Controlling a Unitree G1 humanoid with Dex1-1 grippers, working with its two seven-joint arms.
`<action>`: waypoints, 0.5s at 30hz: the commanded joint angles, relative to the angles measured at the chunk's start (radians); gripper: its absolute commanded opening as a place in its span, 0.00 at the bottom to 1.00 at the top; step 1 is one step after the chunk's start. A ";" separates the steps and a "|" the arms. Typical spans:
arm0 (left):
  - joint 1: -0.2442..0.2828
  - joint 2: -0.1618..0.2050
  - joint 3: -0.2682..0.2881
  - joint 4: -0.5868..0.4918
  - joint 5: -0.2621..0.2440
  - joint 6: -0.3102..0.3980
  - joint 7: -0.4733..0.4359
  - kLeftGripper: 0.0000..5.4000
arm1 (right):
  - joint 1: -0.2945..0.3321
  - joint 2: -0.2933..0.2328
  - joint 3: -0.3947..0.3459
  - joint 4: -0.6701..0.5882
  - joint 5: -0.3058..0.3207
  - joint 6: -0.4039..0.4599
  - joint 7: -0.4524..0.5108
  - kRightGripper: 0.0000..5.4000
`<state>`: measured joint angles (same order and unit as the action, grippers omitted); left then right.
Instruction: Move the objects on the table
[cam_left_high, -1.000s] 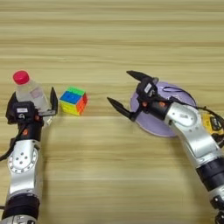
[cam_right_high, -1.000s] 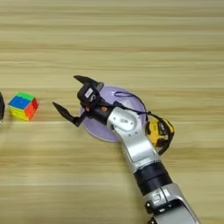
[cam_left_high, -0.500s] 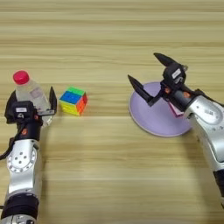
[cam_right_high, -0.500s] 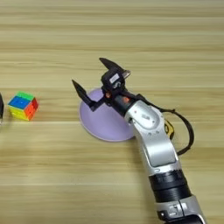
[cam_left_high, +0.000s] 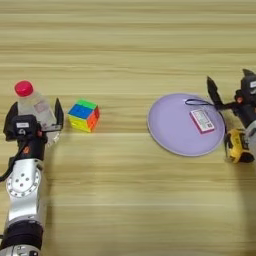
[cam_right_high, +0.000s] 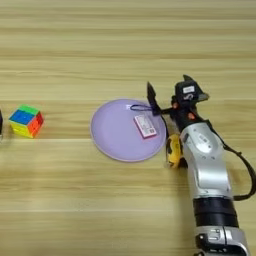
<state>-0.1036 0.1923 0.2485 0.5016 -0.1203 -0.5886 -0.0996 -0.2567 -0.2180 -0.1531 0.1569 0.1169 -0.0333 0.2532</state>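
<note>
Two arms are on my table (cam_left_high: 125, 45): beside my right jaws (cam_right_high: 167, 97), spread wide and empty, lies the lilac plate (cam_right_high: 112, 137), the tape measure (cam_right_high: 173, 151) just below them, while my left jaws (cam_left_high: 34, 116) stand open around the bottle (cam_left_high: 34, 104), cube (cam_left_high: 84, 115) just right.

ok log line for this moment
left end effector: open around bottle | right end effector: open, by plate edge | cube: untouched

Light wooden table (cam_left_high: 125, 40), bottle (cam_left_high: 34, 102), puzzle cube (cam_left_high: 84, 115), lilac plate (cam_left_high: 170, 130), tape measure (cam_right_high: 173, 150)
</note>
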 joint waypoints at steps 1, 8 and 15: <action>-0.007 0.015 -0.003 -0.008 0.013 0.009 0.001 0.99 | -0.038 -0.044 -0.044 0.095 -0.034 -0.050 -0.060 1.00; -0.002 0.016 -0.003 -0.020 0.013 0.013 -0.002 0.99 | -0.055 -0.077 -0.087 0.186 -0.051 -0.092 -0.131 1.00; 0.002 0.019 -0.002 -0.031 0.013 0.017 0.003 0.99 | -0.052 -0.065 -0.073 0.183 -0.047 -0.101 -0.126 1.00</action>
<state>-0.1035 0.2048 0.2484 0.4833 -0.1144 -0.5883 -0.0997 -0.2932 -0.2851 -0.2294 0.3336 0.0638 -0.1253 0.1285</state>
